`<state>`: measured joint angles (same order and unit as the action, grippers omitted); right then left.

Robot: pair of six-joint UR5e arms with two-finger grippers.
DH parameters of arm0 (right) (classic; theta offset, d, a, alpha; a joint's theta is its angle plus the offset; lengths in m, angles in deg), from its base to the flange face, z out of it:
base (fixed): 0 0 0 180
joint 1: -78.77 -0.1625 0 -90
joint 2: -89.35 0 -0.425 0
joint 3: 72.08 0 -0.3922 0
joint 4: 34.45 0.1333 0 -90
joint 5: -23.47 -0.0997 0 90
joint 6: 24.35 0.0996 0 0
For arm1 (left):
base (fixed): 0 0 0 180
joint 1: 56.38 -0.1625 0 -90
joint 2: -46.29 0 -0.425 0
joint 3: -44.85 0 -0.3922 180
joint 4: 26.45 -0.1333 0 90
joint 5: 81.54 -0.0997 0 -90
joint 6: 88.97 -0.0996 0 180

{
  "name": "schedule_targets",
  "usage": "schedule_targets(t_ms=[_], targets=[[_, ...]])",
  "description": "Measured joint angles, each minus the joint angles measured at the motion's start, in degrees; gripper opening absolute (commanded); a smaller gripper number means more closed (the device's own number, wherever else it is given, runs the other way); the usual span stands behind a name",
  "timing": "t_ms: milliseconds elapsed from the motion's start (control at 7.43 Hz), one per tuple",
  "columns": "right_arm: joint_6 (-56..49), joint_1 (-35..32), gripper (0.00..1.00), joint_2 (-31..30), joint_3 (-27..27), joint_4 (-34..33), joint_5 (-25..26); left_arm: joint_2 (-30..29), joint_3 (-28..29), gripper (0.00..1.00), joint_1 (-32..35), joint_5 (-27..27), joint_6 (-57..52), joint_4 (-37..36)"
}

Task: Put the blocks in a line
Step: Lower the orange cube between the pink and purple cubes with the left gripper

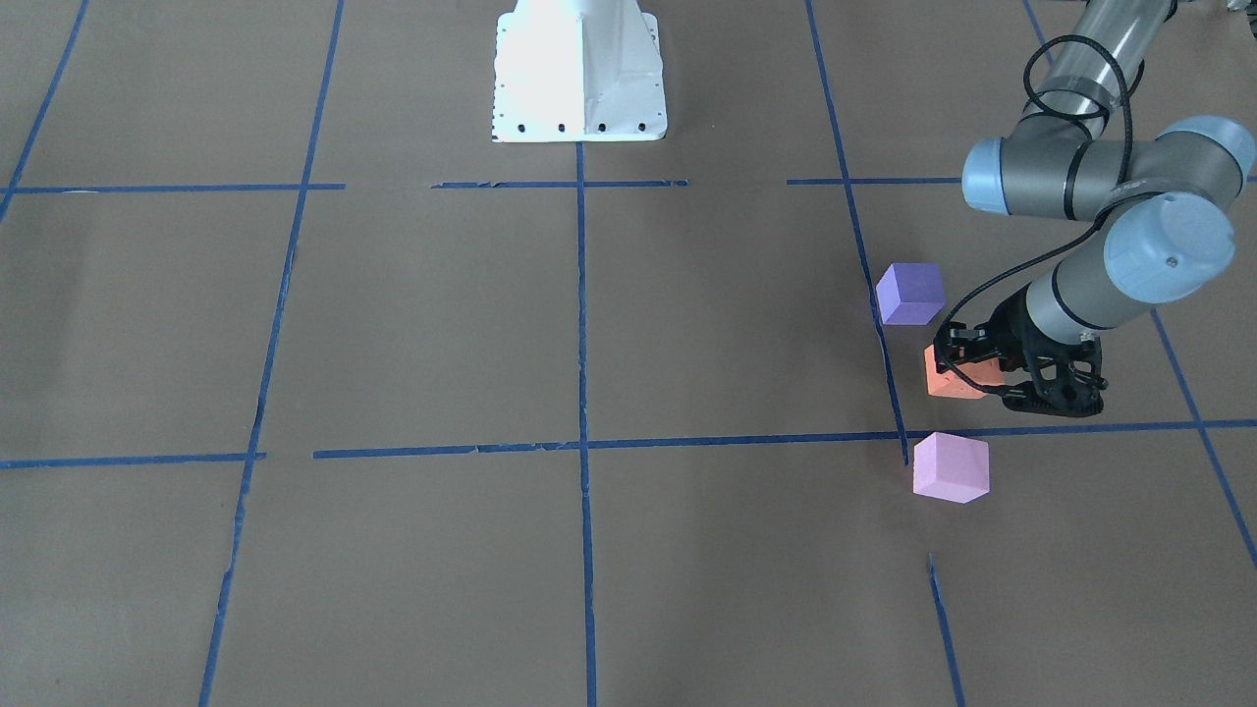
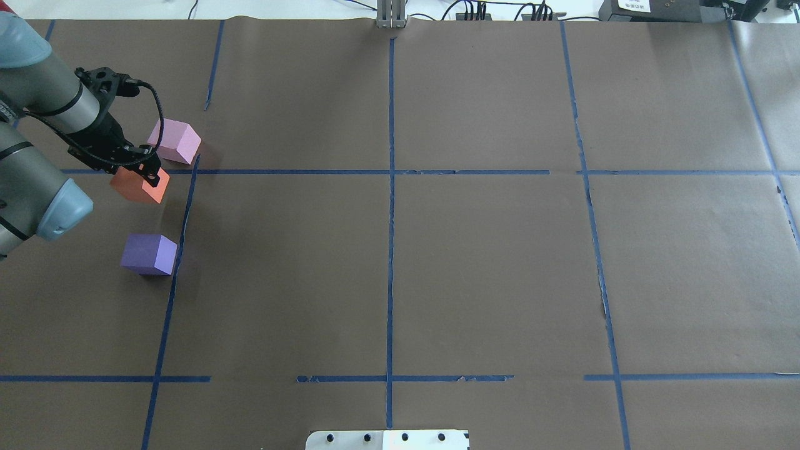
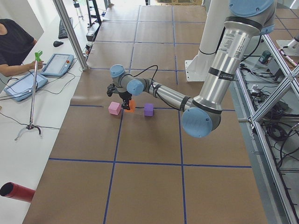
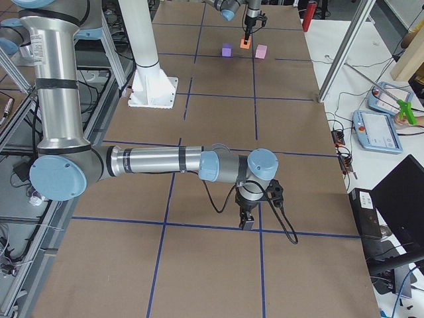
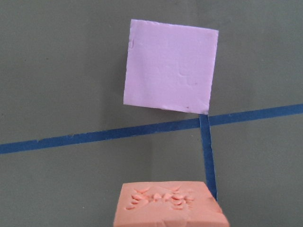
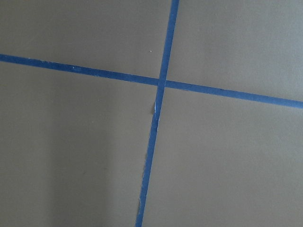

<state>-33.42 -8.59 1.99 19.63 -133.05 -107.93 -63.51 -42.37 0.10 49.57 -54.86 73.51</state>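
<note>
Orange block (image 2: 134, 189) sits in the left gripper (image 2: 147, 170), at the table's (image 2: 437, 262) far left. The jaws look clamped on it: a black finger overlaps its far edge in the overhead view. The left wrist view shows its dented top at the bottom centre, right under the camera. A faint shadow lying apart from it suggests it is held just off the paper, though I cannot be sure.

The other two blocks rest on the table. The pink block (image 2: 175, 142) is on the far side, close to the orange one's corner. The violet block (image 2: 149, 254) is on the near side, with a clear gap between. Both sit just left of the same blue tape line (image 2: 186, 200), and a row through them runs near to far along it. The orange block lies between them but a little left of that row, and closer to pink than to violet.

So the coming move likely turns on a small shift right and toward the near side before setting it down.

The right gripper (image 4: 247, 222) hangs over a tape crossing well apart from the blocks. I cannot tell how its jaws stand.
</note>
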Motion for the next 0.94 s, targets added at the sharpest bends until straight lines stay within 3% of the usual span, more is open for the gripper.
schedule_targets(t_ms=[538, 673, 808, 942], targets=[[0.01, 0.00, 1.00, 0.00, -0.04, 0.00, 0.00, 0.02, 2.47, 0.04, -2.60, -0.15, 4.17, 5.19], [0.02, 0.00, 1.00, 0.00, -0.04, 0.00, 0.00, 0.02, 2.54, 0.11, -2.94, -0.15, 4.60, 5.35], [0.02, 0.00, 1.00, 0.00, -0.04, 0.00, 0.00, 0.02, 2.56, 0.40, -3.11, -0.16, 4.91, 5.40], [0.02, 0.00, 1.00, 0.00, -0.04, 0.00, 0.00, 0.08, 2.64, 0.92, -3.20, -0.20, 5.03, 5.64]])
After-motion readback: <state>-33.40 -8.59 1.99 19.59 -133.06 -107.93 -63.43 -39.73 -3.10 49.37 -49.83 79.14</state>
